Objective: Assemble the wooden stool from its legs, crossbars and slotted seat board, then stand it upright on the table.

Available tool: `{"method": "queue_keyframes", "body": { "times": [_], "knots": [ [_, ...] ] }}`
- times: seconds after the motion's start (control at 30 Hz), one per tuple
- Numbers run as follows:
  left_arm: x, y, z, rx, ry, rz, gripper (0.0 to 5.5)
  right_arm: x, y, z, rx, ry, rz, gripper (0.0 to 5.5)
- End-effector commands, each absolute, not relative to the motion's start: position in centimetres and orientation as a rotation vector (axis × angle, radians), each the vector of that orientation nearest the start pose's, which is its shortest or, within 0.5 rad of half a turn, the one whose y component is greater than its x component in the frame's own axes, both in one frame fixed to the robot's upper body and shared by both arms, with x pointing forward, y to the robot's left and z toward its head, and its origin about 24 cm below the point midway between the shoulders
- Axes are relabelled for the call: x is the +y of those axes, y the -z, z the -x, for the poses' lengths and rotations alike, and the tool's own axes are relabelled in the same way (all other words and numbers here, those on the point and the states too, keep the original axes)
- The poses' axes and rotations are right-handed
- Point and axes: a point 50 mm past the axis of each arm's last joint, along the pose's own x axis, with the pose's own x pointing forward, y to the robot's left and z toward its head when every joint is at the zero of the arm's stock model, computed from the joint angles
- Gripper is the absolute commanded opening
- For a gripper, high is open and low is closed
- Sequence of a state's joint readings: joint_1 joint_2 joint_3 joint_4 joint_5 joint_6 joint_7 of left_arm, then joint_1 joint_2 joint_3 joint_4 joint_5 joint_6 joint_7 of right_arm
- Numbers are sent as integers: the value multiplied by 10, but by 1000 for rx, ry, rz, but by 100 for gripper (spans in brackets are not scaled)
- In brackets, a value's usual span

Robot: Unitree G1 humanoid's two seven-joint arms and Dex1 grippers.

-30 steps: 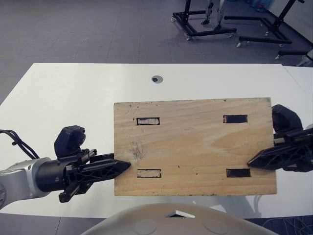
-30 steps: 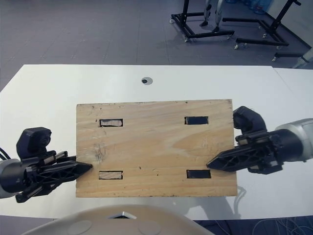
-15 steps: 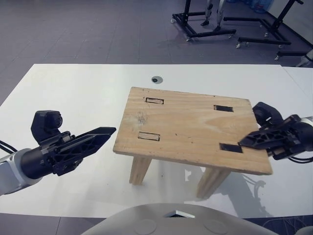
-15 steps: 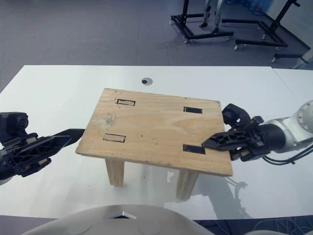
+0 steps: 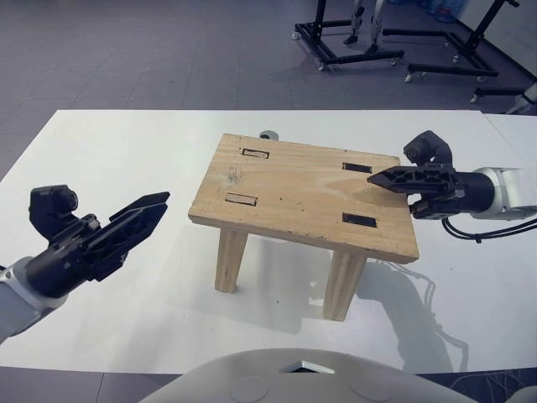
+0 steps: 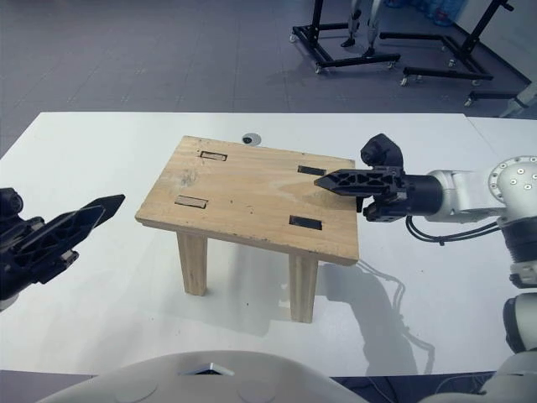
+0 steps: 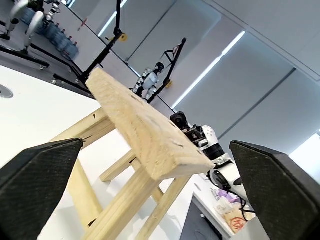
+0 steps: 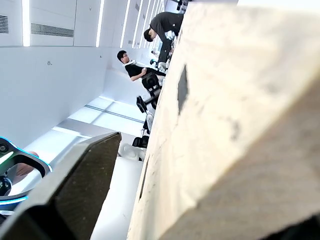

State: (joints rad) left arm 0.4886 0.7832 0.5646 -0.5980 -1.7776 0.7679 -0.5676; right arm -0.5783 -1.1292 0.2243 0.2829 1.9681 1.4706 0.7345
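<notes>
Stool (image 5: 302, 189) upright at mid-table (image 5: 101, 151), two near legs (image 5: 228, 260) planted, slotted seat board (image 5: 294, 210) level on top. Right gripper (image 5: 390, 180) at the seat's far right edge, jaws straddling the board. In the right wrist view one finger (image 8: 75, 190) sits off the top face with a strip of light between, so it is loosened, not clamping. Left gripper (image 5: 155, 210) near-left over the table, well apart from the stool, spread wide, holding nothing.
</notes>
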Motion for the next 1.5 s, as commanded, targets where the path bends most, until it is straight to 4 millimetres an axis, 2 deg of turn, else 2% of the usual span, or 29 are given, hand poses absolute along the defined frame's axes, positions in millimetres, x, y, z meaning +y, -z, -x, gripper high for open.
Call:
{"method": "queue_keyframes", "body": {
  "times": [0.03,0.1,0.3,0.4,0.53,0.63,0.7,0.73,0.8,0.9,1.03,1.23,1.27,1.4,1.5],
  "knots": [
    [228,-161,-130,180,913,732,540,-245,-202,-226,935,-1285,-1053,349],
    [229,-162,-127,168,925,697,540,-248,-201,-218,945,-1299,-1064,349],
    [233,-157,-128,198,947,636,540,-252,-172,-190,941,-1186,-1054,349],
    [231,-156,-130,197,962,633,540,-255,-166,-177,974,-1147,-1049,349],
    [226,-153,-126,206,983,620,540,-269,-176,-167,898,-1153,-1105,349],
    [220,-148,-123,212,998,617,540,-279,-187,-166,792,-1165,-1112,349],
    [218,-146,-122,211,998,618,540,-280,-195,-162,776,-1202,-1110,349],
    [218,-145,-121,209,992,618,540,-280,-197,-157,798,-1219,-1116,349],
    [218,-144,-120,212,992,623,540,-274,-193,-134,904,-1233,-1135,349],
    [214,-142,-118,225,1008,639,540,-260,-176,-106,1013,-1236,-1131,349],
    [208,-140,-123,247,1050,637,540,-249,-153,-100,993,-1192,-1092,349],
    [204,-139,-126,258,1065,639,540,-233,-148,-77,1029,-1254,-1156,349],
    [203,-140,-126,260,1068,641,540,-233,-147,-73,1034,-1251,-1164,349],
    [202,-140,-124,261,1059,646,540,-251,-149,-70,1017,-1152,-1198,349],
    [201,-140,-122,257,1046,651,540,-250,-150,-71,1033,-1182,-1210,349]
  ]
}}
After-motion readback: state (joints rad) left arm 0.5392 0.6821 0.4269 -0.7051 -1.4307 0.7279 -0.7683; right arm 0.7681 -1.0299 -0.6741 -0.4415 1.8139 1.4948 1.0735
